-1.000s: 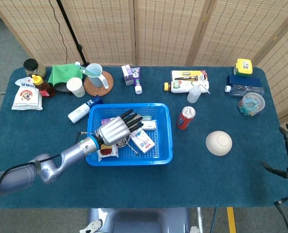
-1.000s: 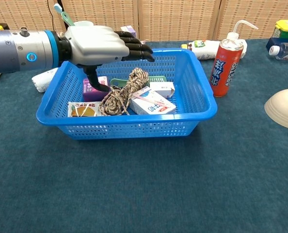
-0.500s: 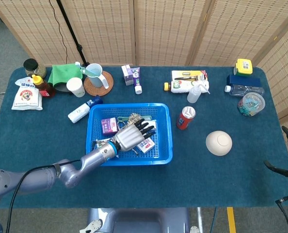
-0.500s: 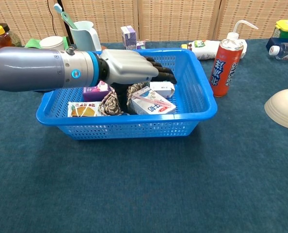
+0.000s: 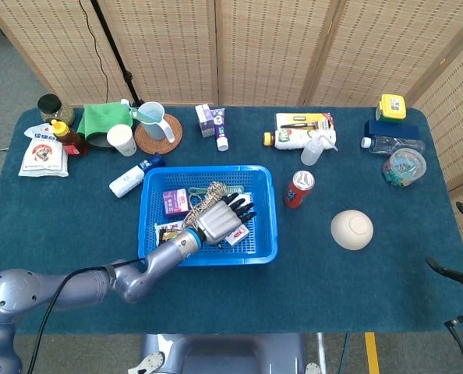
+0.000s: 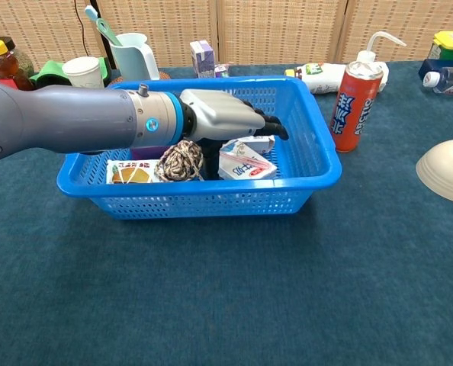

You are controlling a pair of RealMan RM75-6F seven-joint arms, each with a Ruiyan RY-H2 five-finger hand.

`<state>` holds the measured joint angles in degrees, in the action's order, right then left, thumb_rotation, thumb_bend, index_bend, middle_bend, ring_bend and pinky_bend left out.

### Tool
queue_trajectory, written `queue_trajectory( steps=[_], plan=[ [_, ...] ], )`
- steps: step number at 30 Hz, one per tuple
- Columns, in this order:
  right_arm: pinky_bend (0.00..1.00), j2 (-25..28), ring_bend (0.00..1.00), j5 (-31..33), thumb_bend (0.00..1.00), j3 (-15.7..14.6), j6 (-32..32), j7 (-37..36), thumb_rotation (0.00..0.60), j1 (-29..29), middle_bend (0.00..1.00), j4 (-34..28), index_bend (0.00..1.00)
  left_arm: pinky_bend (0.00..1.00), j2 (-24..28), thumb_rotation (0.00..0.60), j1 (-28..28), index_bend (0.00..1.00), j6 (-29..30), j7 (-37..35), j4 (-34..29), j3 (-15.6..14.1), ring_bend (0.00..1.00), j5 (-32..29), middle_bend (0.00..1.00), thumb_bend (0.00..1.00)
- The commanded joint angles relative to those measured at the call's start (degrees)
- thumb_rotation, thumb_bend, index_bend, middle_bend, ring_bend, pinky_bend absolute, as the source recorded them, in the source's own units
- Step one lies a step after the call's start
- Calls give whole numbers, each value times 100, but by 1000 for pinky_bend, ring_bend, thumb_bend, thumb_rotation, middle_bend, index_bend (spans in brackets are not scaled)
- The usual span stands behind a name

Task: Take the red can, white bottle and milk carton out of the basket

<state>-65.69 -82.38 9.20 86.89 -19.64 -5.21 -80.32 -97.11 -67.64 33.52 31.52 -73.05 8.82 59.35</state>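
the left hand (image 6: 226,122) is laid, fingers apart and holding nothing, over the milk carton (image 6: 245,162). the rope coil (image 6: 182,159) beside it could be snagged and lifted too.

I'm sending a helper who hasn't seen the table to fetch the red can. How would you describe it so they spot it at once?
Find the blue basket at the table's middle. Just outside its right wall stands the red can, upright, the only red cylinder there.

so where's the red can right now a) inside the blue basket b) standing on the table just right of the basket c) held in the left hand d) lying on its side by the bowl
b: the red can stands upright on the table, outside the right wall of the basket, while the left hand reaches inside the basket.
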Motion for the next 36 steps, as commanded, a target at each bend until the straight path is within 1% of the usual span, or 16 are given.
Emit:
queue_trajectory(
  steps=[1,4,7,8,9,11,15,17,22,25,28,36],
  plan=[
    [0,1,0,0,0,3,2,-7,600,1,0,-1,0,1,-60,600,-86,0,-29,65,42,-52,0,-170,0,196],
    [0,3,0,3,0,9,10,-5,600,5,0,-2,0,39,-107,600,-124,0,24,111,72,-89,3,-245,0,196],
    [0,6,0,3,0,9,0,-24,600,4,0,-6,0,135,-151,600,-130,9,128,123,84,-130,110,-235,24,196],
    [0,6,0,4,0,6,-14,-30,600,1,0,-2,0,190,-176,600,-129,56,199,153,95,-162,185,-193,78,196],
    [0,6,0,1,0,5,-17,-34,600,0,0,-1,0,241,-193,600,-127,127,237,174,110,-187,251,-173,151,196],
    [0,5,0,-9,0,3,-14,-40,600,-1,0,-4,0,297,-219,600,-130,245,282,232,132,-234,327,-207,252,196],
    [0,2,0,-22,0,0,-3,-26,600,1,0,-2,0,370,-241,600,-148,373,379,347,113,-266,426,-285,364,215],
    [0,-1,0,-24,0,-4,-14,-24,600,-2,0,-2,0,385,-254,600,-137,417,485,379,93,-272,459,-283,404,239],
    [0,-8,0,-27,0,-5,-18,-7,600,-6,0,-3,0,397,-126,600,-93,445,652,289,-76,-232,476,-170,426,261],
    [0,-11,0,-31,0,-9,-21,-1,600,-7,0,-3,0,397,56,600,-42,445,774,140,-323,-135,475,-104,426,261],
    [0,-9,0,-44,0,-10,-9,3,600,-5,0,-11,0,397,325,600,0,445,948,76,-603,-45,474,22,426,262],
    [0,11,0,-99,0,-17,67,9,600,17,0,-69,0,397,1260,600,238,441,1366,-244,-1520,231,469,169,426,262]
  ],
)
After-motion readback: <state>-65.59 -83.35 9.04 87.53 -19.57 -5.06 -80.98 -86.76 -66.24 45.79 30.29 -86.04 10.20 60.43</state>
